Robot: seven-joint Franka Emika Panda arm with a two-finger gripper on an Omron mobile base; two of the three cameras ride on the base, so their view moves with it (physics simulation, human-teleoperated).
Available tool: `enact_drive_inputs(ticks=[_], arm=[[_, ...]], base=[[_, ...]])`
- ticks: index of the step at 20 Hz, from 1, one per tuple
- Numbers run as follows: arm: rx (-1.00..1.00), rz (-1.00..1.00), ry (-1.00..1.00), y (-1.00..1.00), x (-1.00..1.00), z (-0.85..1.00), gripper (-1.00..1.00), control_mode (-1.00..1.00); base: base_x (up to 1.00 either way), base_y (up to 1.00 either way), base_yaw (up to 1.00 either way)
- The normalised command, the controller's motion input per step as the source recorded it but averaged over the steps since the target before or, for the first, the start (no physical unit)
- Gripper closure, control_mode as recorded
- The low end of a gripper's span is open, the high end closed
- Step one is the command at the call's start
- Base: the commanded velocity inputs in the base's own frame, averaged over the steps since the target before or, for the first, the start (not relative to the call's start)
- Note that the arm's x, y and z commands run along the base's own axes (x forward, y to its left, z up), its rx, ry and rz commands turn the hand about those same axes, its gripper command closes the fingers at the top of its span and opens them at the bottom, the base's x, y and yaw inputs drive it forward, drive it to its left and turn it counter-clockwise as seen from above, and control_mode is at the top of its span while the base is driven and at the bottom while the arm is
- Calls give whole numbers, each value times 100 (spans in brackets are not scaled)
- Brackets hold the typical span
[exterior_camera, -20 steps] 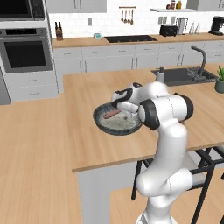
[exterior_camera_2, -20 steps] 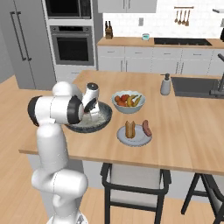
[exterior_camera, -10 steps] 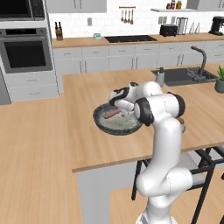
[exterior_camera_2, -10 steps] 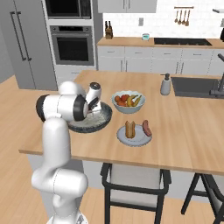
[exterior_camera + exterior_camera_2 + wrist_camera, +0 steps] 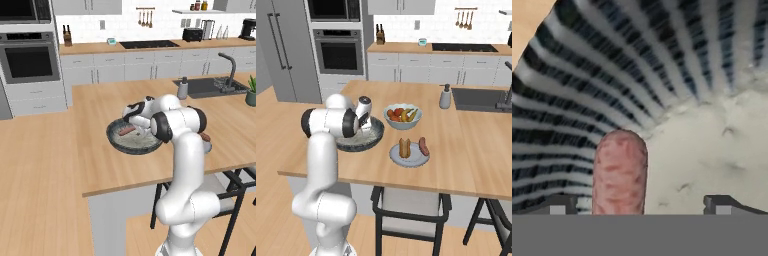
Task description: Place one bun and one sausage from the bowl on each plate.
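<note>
A broad light-wood island worktop (image 5: 466, 150) is filling the middle of the kitchen, with a dark sink basin (image 5: 481, 98) and a black faucet (image 5: 227, 67) sitting at its far side. A dark metal stool with a grey seat (image 5: 408, 200) is standing tucked under its near edge. Pale grey cabinets (image 5: 115, 72) are running along the back wall under a wooden counter, beside a built-in steel oven (image 5: 338, 51) and a tall grey refrigerator (image 5: 286, 50). White tiled wall (image 5: 125, 22) is catching even light, and light-wood flooring (image 5: 35, 165) is spreading below.
</note>
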Motion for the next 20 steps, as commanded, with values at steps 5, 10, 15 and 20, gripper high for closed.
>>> enact_drive_inputs(ticks=[5,10,15,20], arm=[[0,0,0,2,13,-24,-100,-100],[0,0,5,4,21,-5,-100,-100],[0,0,6,17,25,-22,-100,-100],[0,0,3,25,16,-61,100,-100]], base=[[0,0,0],[0,0,0],[0,0,0],[0,0,0]])
